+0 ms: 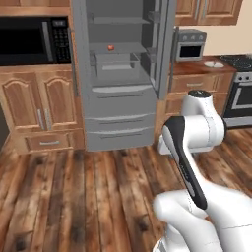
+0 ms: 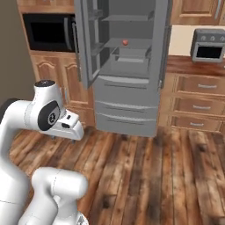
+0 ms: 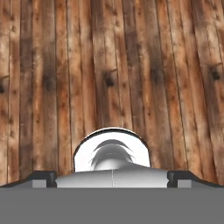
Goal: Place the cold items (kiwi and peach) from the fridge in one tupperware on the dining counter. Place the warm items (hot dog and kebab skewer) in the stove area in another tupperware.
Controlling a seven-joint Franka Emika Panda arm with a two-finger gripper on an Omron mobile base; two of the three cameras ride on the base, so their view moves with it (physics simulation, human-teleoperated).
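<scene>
So far you have packed nothing: the small round orange-red peach (image 1: 110,47) sits on a shelf of the tall grey fridge (image 1: 123,98), doors open. Your pincer (image 3: 112,177) points at the plank floor, fingers apart and empty.

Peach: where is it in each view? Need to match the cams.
Left base view: peach upper centre, on a shelf in the open fridge.
Right base view: peach upper centre-right, same shelf.
Hand view: wood floor, no peach.
Shared landmark: the fridge.
</scene>
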